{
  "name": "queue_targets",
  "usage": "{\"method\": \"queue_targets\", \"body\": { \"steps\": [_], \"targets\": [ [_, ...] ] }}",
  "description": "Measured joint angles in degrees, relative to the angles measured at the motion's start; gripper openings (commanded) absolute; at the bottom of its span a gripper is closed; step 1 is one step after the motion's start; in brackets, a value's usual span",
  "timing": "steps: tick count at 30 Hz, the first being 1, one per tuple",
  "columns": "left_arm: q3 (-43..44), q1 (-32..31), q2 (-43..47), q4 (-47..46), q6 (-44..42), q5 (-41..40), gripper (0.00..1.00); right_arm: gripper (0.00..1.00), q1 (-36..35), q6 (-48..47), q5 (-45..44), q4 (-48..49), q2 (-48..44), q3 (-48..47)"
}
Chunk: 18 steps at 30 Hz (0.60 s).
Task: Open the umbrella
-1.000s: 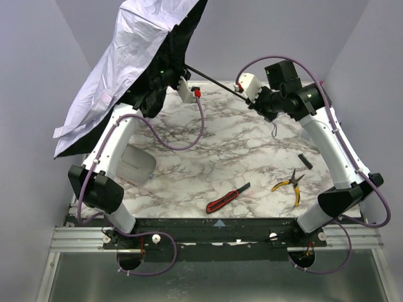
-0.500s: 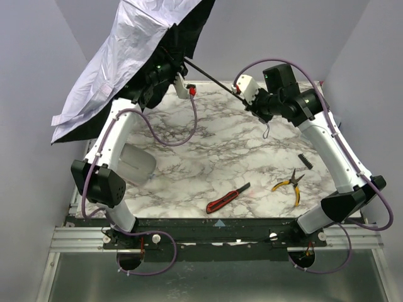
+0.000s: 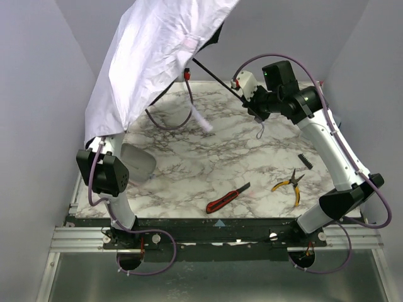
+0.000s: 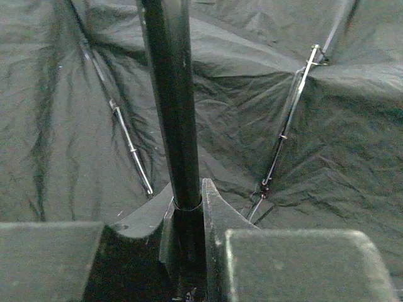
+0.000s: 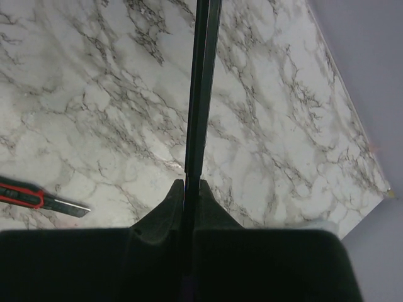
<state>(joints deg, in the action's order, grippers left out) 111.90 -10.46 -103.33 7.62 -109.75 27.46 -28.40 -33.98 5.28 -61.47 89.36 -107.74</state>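
Clamping tighter over the last second, the right gripper (image 5: 192,189) had its jaws pinched on the thin black shaft (image 5: 200,94) of the umbrella (image 3: 157,56), held above the marble table (image 3: 189,170). The left gripper (image 4: 187,202) hugged the thicker part of that shaft inside the canopy, hidden from above. Since a moment earlier the pale canopy had swung from a sideways tilt to drape high over the left arm, ribs (image 4: 286,126) stretched against black lining. I judged it nearly open, though I could not tell whether it had latched. No brand or lettering could be read on the fabric, the utility knife (image 3: 227,198) or the pliers (image 3: 288,184)
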Motion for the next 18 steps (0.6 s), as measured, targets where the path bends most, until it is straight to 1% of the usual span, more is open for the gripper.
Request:
{"method": "queue_targets", "body": {
  "steps": [11, 18],
  "targets": [
    [3.9, 0.3, -3.9, -0.3, 1.2, -1.7, 0.09, 0.00, 0.0, 1.4, 0.9, 1.0, 0.0, 0.4],
    [5.4, 1.0, -5.9, 0.4, 1.4, -2.1, 0.09, 0.00, 0.0, 1.4, 0.9, 5.1, 0.0, 4.3]
  ]
}}
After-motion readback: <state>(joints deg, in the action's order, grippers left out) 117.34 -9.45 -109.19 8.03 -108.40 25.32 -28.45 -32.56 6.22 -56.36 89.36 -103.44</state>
